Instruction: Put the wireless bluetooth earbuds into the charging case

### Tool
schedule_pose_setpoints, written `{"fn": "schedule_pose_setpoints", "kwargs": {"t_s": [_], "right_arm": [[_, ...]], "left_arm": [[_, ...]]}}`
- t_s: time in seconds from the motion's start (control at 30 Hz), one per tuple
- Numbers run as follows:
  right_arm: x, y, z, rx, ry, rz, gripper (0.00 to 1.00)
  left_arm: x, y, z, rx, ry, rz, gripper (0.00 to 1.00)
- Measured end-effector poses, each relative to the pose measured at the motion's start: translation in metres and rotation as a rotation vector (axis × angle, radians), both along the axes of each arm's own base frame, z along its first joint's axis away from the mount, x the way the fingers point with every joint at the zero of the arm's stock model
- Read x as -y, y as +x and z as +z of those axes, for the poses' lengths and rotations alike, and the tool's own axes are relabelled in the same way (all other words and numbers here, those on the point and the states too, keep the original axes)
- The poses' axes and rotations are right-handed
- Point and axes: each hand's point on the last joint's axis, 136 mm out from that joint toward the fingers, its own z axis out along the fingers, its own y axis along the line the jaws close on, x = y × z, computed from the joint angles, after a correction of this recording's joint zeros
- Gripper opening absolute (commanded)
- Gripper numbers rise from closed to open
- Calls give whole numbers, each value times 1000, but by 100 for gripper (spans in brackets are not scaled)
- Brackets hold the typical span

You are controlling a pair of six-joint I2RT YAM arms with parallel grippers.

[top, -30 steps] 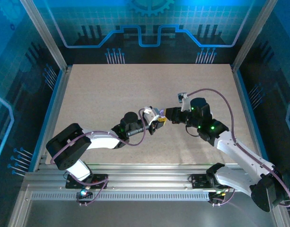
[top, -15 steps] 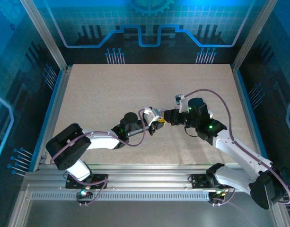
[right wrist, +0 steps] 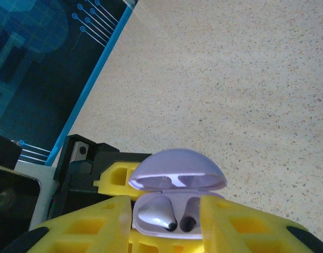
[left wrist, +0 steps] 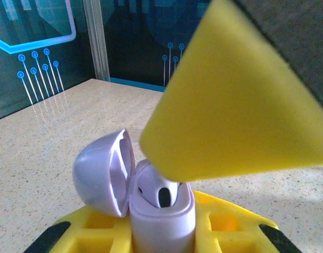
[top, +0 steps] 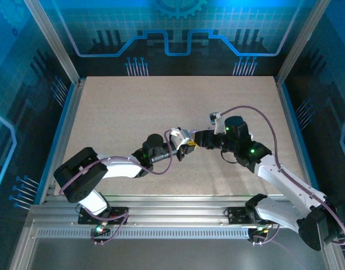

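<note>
The charging case (left wrist: 160,224), pale lavender, stands upright with its lid (left wrist: 100,171) swung open. My left gripper (left wrist: 161,240) is shut on its base, yellow fingers (left wrist: 93,234) pressing both sides. One glossy white earbud (right wrist: 157,212) sits in the left socket, dark tip showing. The right socket (right wrist: 188,221) looks dark, and I cannot tell what is in it. My right gripper (right wrist: 166,229) is open, its fingers (right wrist: 95,229) straddling the case's mouth without gripping. From above, both grippers meet over the middle of the table, left gripper (top: 187,145) and right gripper (top: 196,139).
The speckled beige table (top: 161,101) spreads on all sides of the two grippers. Aluminium posts and blue printed walls (top: 172,39) close it in. One big yellow finger (left wrist: 240,100) of the right gripper hangs just over the case in the left wrist view.
The right gripper's jaws have spread apart at the case's mouth. It crept slightly left toward the case. The left arm and the case have stayed still.
</note>
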Motion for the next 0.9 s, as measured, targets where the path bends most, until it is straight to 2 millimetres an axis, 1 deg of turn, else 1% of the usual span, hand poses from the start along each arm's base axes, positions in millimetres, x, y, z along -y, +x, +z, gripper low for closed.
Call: {"fn": "schedule_pose_setpoints", "kwargs": {"t_s": [0.17,0.43,0.7,0.83,0.9], "right_arm": [[5,-5,8,25,-1,-3,39],[14,-8,11,17,-33,-20,39],[29,-6,19,4,-70,-49,39],[35,-4,28,13,-76,-60,38],[38,-3,27,8,-82,-66,38]], "left_arm": [[-1,-1,6,10,-10,0,17],[-2,-2,10,19,-16,0,18],[-7,-2,19,48,-16,18,18],[-10,0,18,43,-6,37,18],[-11,1,17,40,1,47,18]]}}
